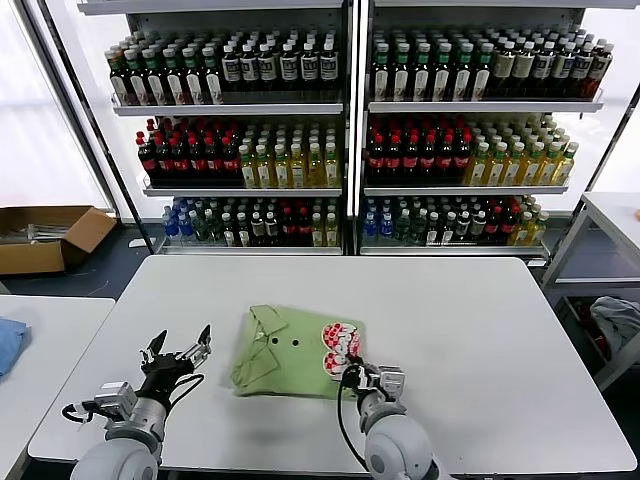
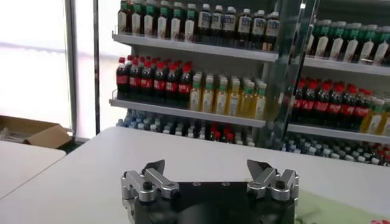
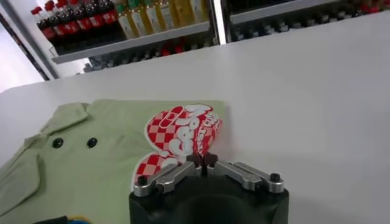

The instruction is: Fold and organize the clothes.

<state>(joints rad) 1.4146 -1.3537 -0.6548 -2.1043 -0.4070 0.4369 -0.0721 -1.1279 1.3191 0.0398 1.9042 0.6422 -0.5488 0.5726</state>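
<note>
The light green polo shirt [image 1: 285, 352] lies folded into a compact rectangle on the white table [image 1: 450, 330], collar to the left and the red-and-white graphic at its right edge. My right gripper [image 1: 352, 368] is at the shirt's front right corner. In the right wrist view its fingertips [image 3: 203, 161] are shut on a raised fold of the shirt [image 3: 103, 158], right at the printed graphic [image 3: 180, 131]. My left gripper [image 1: 180, 352] is open and empty, to the left of the shirt near the table's front edge; in the left wrist view [image 2: 207, 170] nothing is between its fingers.
Shelves of bottles [image 1: 350, 140] stand behind the table. A side table at the left holds a small blue cloth [image 1: 8, 342]. A cardboard box [image 1: 45, 235] sits on the floor at the left. A pale grey-blue cloth [image 1: 618, 320] lies at the right.
</note>
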